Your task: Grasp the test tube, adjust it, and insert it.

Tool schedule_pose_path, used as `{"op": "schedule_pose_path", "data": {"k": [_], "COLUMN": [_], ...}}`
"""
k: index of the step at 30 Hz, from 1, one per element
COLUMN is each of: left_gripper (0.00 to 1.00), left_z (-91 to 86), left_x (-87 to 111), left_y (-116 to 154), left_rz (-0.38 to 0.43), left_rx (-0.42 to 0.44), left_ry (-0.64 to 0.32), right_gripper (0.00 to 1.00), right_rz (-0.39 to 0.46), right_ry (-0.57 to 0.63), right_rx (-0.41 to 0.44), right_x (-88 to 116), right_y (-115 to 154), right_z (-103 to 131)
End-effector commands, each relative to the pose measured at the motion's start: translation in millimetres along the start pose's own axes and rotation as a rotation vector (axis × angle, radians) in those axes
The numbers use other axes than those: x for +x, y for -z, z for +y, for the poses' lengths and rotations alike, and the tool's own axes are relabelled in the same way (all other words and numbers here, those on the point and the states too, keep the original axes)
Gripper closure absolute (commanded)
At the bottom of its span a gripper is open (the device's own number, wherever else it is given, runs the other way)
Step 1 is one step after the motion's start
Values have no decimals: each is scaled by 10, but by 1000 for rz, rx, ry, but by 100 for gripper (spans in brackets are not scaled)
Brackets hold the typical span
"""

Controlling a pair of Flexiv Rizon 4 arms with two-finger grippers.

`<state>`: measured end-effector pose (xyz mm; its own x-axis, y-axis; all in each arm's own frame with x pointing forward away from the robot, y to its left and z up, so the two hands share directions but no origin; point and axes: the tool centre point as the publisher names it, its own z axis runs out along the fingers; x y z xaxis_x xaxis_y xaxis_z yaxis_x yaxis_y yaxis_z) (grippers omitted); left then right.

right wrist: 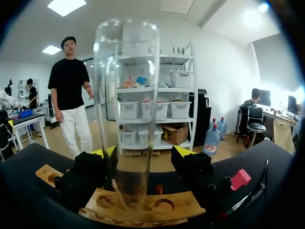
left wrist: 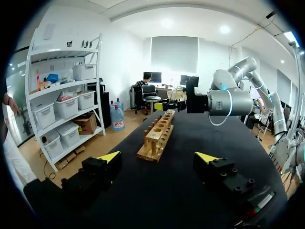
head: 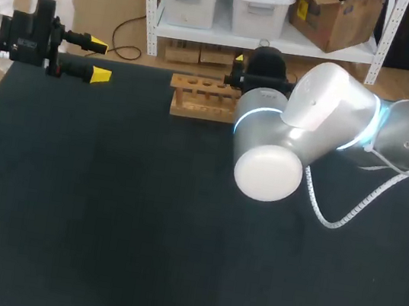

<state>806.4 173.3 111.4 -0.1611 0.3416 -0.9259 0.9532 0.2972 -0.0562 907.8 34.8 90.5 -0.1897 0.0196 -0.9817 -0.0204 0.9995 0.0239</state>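
- The right pincer [right wrist: 145, 152] was letting go of the tube [right wrist: 126, 95], which stood straight up between its fingers.
- The rack [right wrist: 143, 207] lay just under the tube's bottom end.
- The left pincer [left wrist: 159, 157] gaped apart, far off.

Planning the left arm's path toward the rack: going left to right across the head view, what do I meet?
Left claw → wooden tube rack → right arm.
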Motion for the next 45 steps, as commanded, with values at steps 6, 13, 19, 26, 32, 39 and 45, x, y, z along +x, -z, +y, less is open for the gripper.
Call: {"op": "schedule_pose_path", "data": {"k": [6, 13, 19, 26, 32, 39, 45], "left_gripper": [0, 0, 0, 0, 0, 0, 0], "left_z": [-3, -3, -3, -3, -3, -3, -3], "left_x": [14, 14, 14, 14, 14, 14, 14], "left_y": [2, 2, 2, 2, 2, 2, 2], "left_rz": [-5, -5, -5, -5, -5, -5, -5], "left_rx": [-1, -1, -1, -1, -1, -1, -1], "left_ry": [-4, -4, -4, -4, -4, -4, -4], "right_gripper": [0, 0, 0, 0, 0, 0, 0], "right_rz": [3, -7, -3, -17, -27, -33, -37], "right_ry": [13, 46, 52, 67, 70, 81, 87], "right_rx": [-56, -84, -94, -99, -94, -102, -108], "right_x": [-80, -116, -101, -129, -152, -158, -174], "right_y": [93, -18, -87, -168, -227, -293, -313], "right_z": [-91, -160, -188, -211, -211, -180, -172]}}
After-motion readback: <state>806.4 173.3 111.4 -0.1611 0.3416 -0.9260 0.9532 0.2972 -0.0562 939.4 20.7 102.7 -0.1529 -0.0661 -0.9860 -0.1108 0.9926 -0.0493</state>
